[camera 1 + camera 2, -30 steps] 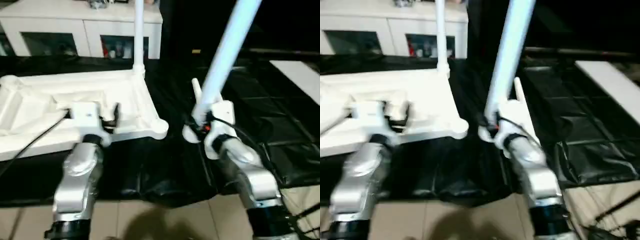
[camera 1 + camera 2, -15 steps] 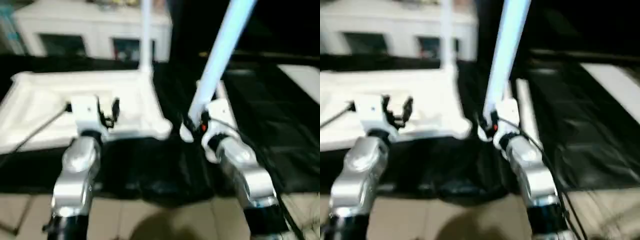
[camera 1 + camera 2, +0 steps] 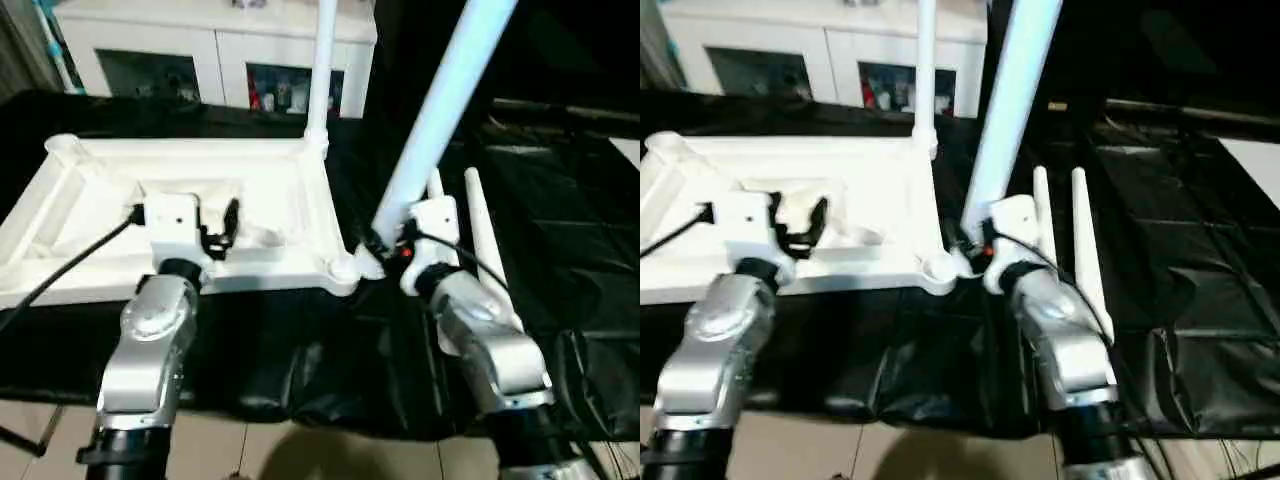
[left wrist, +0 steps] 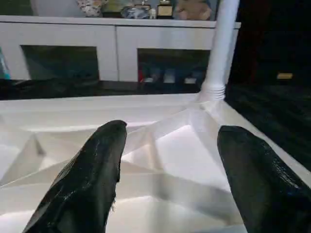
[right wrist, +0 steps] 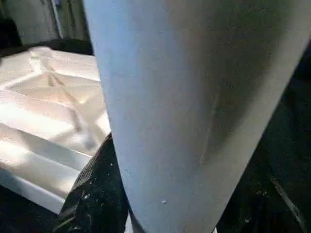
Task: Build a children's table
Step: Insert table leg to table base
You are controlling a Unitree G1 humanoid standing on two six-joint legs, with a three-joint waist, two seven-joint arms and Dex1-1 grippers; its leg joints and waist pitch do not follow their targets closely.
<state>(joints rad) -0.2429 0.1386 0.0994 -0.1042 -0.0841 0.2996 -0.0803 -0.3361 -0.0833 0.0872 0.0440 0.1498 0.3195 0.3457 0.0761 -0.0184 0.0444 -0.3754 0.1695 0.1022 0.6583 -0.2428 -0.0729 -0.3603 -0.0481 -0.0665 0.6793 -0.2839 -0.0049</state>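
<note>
The white table top (image 3: 90,215) lies upside down on black cloth, ribbed underside up. One leg (image 3: 321,70) stands upright in its far right corner socket. My right gripper (image 3: 385,245) is shut on a second leg (image 3: 445,100), which tilts up to the right; its lower end hangs just beside the near right corner socket (image 3: 344,268). Up close the held leg (image 5: 184,97) fills the right wrist view. Two more legs (image 3: 481,240) lie on the cloth to the right. My left gripper (image 4: 170,141) hovers open over the ribbed underside, holding nothing.
A white cabinet with glass doors (image 3: 215,55) stands behind the table top. Wrinkled black cloth (image 3: 570,210) covers the work surface, with tiled floor (image 3: 250,450) at its near edge. A black cable (image 3: 70,265) runs from my left wrist across the table top.
The camera has shifted. My right gripper has brought the held leg's lower end closer to the near right corner socket. My left gripper stays open over the table top.
</note>
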